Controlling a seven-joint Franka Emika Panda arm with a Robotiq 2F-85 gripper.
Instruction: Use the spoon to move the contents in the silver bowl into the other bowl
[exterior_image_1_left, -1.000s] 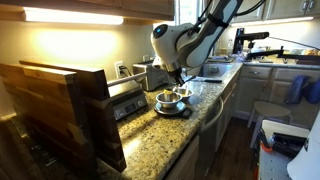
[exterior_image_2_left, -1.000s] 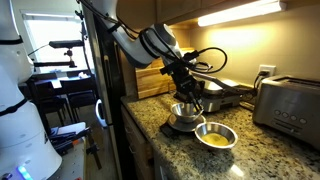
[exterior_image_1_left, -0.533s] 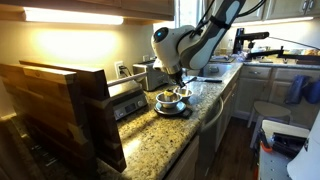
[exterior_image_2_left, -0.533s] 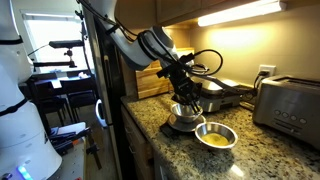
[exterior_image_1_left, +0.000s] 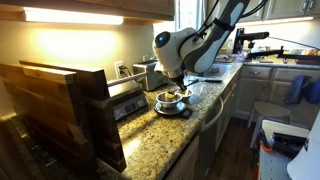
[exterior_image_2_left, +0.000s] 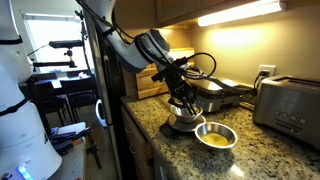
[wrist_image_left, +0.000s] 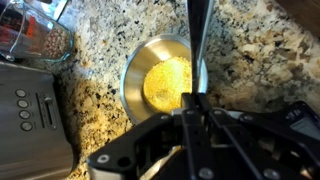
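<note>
Your gripper (exterior_image_2_left: 183, 98) has dipped slightly, clamped on the spoon (wrist_image_left: 196, 40); just ahead lies the silver bowl (wrist_image_left: 150, 62) of yellow grains, toaster (wrist_image_left: 30, 125) apparently close beside it.

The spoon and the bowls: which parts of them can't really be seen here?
- spoon: in the wrist view its far end runs off the top edge. In both exterior views it is too small to pick out.
- other bowl: in an exterior view the gripper hides its inside. It is mostly hidden behind the gripper in the wrist view.
- silver bowl: in the wrist view the gripper's body covers its lower rim.
</note>
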